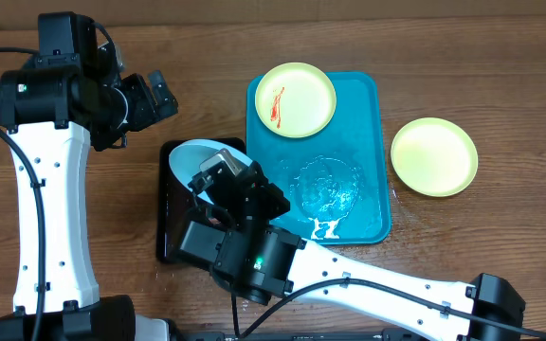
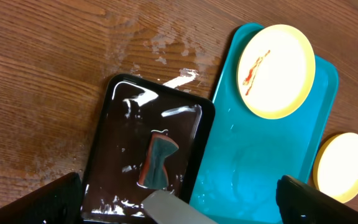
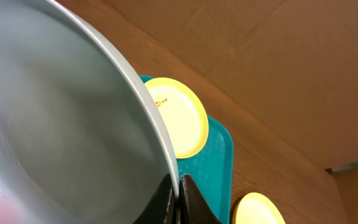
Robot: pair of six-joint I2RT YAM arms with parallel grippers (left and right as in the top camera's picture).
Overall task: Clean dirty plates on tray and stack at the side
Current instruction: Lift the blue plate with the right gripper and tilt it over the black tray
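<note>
The light blue plate (image 1: 204,153) is pinched by its rim in your right hand (image 3: 179,198), tilted over the black tray (image 1: 169,213). The smeared yellow plate (image 1: 295,98) sits at the far end of the tray (image 1: 363,118); the other yellow plate (image 1: 433,156) lies on the table (image 1: 500,76) just beside its right edge. Your left hand (image 1: 156,98) hangs open, far left

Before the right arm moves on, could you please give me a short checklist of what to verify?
1. Right gripper shut on the blue plate rim: ok.
2. Blue plate wiped clean: cannot tell; faint pinkish patch in the right wrist view.
3. Sponge in the black tray: ok.
4. Left gripper open, holding nothing: ok.
5. Yellow plate on the turquoise tray clean: not ok, red smear.
6. Second yellow plate set aside, off the tray: ok.
</note>
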